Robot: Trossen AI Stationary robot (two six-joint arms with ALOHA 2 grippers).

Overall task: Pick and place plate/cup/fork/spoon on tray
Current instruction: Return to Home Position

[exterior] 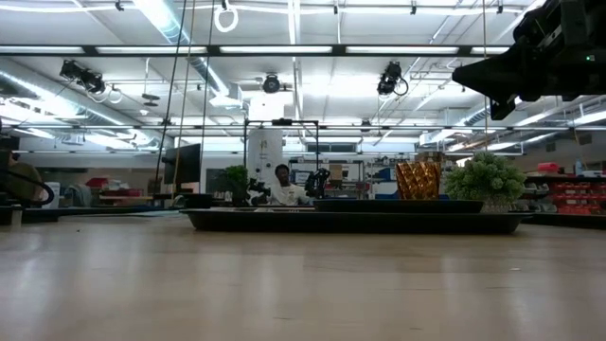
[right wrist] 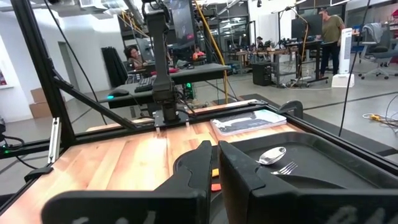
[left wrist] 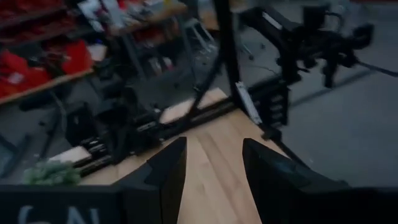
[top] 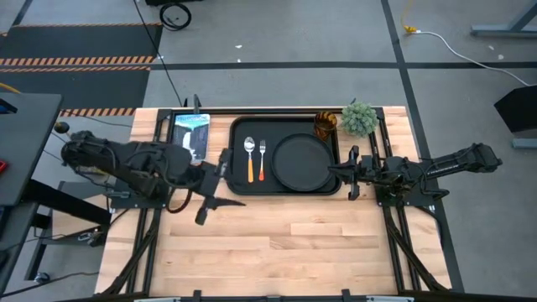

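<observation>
- Wooden desk [top: 277, 243]: your overhead view shows the matte round plate [top: 302, 162], spoon [top: 249, 156] and fork [top: 261, 158] inside the tray [top: 239, 134].
- Low view shows the amber faceted cup [exterior: 418, 180].
- Left pincer [left wrist: 214, 165] spread; right pincer [right wrist: 214, 165] pressed together.

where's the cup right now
In the high view the cup sits at the tray's far right corner, beside the small green plant and behind the plate.

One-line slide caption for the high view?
Plate, spoon and fork lie on the tray; cup at its far-right corner.
</observation>
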